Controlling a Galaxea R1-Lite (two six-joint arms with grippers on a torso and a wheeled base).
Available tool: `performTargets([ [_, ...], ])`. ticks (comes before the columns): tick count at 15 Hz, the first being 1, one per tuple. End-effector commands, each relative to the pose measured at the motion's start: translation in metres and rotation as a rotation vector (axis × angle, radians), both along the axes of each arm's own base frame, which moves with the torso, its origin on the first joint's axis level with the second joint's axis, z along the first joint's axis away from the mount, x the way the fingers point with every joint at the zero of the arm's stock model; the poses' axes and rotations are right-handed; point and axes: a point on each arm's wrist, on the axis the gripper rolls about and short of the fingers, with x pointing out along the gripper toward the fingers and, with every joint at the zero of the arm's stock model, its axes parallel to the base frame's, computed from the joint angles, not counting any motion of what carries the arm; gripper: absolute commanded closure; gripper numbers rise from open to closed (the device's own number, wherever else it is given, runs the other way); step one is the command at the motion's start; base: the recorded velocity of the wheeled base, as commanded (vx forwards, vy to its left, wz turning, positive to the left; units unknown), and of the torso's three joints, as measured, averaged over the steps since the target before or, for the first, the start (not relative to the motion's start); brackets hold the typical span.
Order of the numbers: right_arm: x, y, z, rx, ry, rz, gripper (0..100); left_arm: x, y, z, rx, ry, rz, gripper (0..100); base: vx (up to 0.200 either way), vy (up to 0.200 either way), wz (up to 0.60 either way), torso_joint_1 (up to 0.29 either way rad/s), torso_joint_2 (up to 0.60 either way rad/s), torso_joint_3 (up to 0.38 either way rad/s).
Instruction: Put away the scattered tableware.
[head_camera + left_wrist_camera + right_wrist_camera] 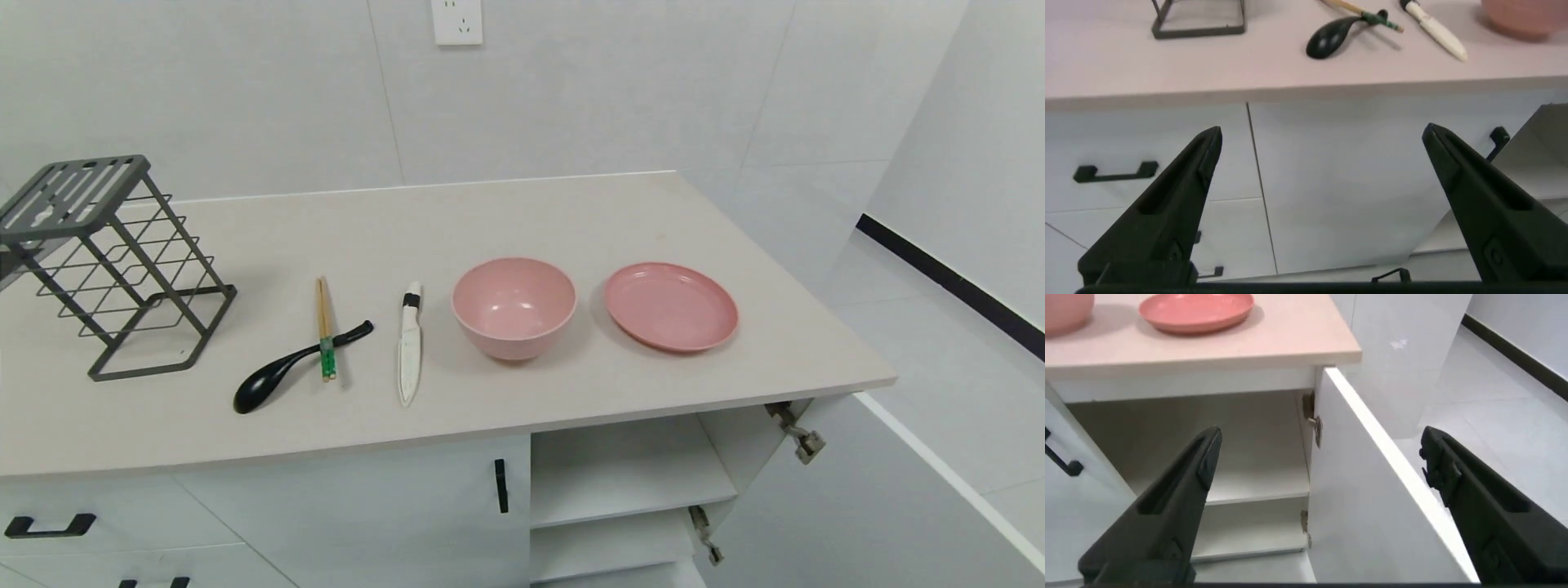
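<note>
A pale beige countertop (571, 220) is seen above white cabinets, and the scattered tableware is laid out along it in a loose row. At the robot's far left a dark grey metal wire rack (73, 192) stands upright. Near it a black plastic spoon (265, 384) lies with its bowl towards the front edge, and its handle is crossed by a pair of wooden chopsticks with a green band (324, 322); the two are touching. Just beside them, apart from both, a white knife with a black collar (410, 343) is laid with its tip towards the front edge. A round pink bowl (514, 306) stands upright next, and a shallow pink plate (671, 306) rests flat to its right, close to the bowl but not touching it.

Under the plate's end of the counter the white cabinet door (1388, 506) is swung open, and two white shelves (629, 474) are exposed (nothing can be made out on them). The neighbouring door with a black handle (500, 486) is closed.

The left gripper (1322, 131) is held in front of the closed cabinet fronts, below the counter edge, its fingers spread wide with nothing between them. The right gripper (1319, 433) is held before the open compartment, its fingers likewise spread wide around nothing.
</note>
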Motion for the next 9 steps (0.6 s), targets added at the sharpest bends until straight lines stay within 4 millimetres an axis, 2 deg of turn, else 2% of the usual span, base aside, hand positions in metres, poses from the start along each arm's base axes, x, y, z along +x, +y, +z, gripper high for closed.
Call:
performTargets([
  [1,0.0,0.0,0.0001,0.0,-0.001,0.001,0,0.0001,0.0,0.0001,0.004,0.001,0.0,0,0.0,0.0,0.0,0.276,-0.52,-0.256],
  [9,0.0,0.0,0.0001,0.0,-0.001,0.0,0,0.0001,0.0,0.0001,0.01,0.001,-0.002,0,0.0,0.0,0.0,0.294,-0.56,-0.273],
])
